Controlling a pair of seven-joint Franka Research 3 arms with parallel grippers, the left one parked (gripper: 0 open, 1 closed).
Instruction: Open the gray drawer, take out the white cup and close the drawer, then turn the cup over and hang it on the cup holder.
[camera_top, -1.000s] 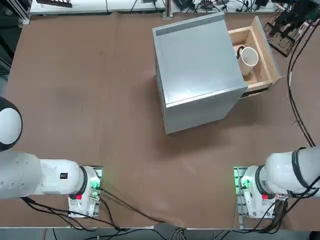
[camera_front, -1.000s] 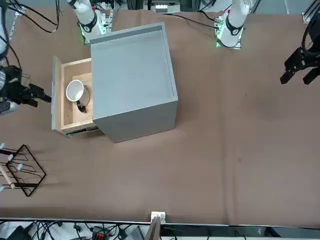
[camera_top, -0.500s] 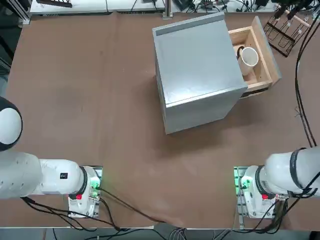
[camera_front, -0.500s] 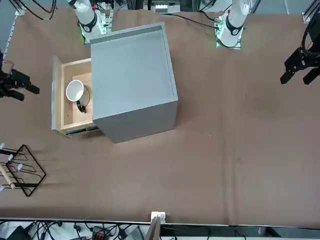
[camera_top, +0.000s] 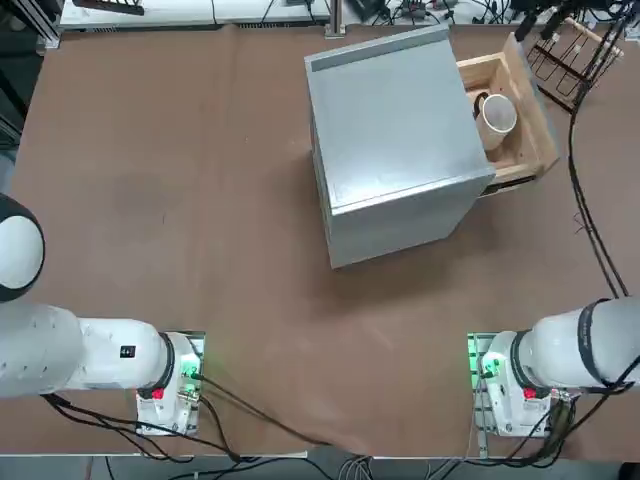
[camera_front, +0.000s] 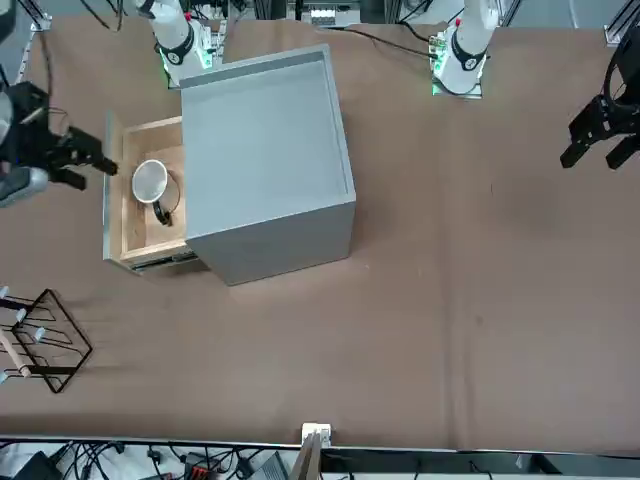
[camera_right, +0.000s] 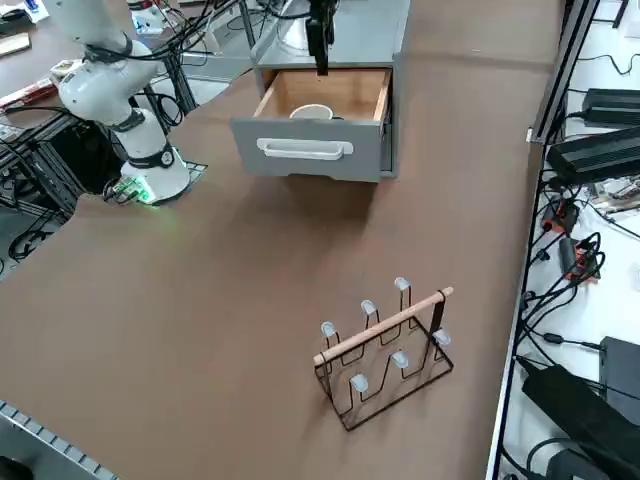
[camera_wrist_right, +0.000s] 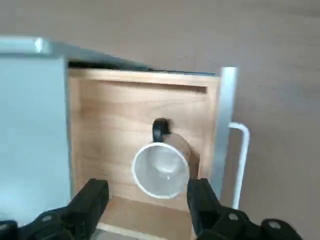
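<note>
— Gray drawer (camera_right: 310, 150), pulled out of the cabinet, wooden tray bared. White cup (camera_wrist_right: 161, 170) inside that drawer, close to its front panel, mouth turned toward the wrist camera. Any trouble expected from there?

— Plenty. Right gripper (camera_wrist_right: 147, 189) above the drawer and over the cup, fingers (camera_wrist_right: 94, 196) spread wide, pinching nothing. Looked roughly astride the rim, but only roughly.

— Worst case?

— Could have come down off centre and struck the rim with one finger. Would have tipped the cup or skidded it across the drawer's tray. Smooth glazed wall too, probably slippery: might have squirted out on closing.

— And the drawer itself?

— Tight quarters. With the cup so near the front panel, could easily have clipped that panel or the tray wall on the way in. Might also have nudged the drawer inward.

— Later on?

— Cup holder (camera_right: 385, 345) on the worktop, well apart from the drawer, out beyond its front panel. Long carry. Given a poor grasp, could have dropped the cup on the way there.
</note>
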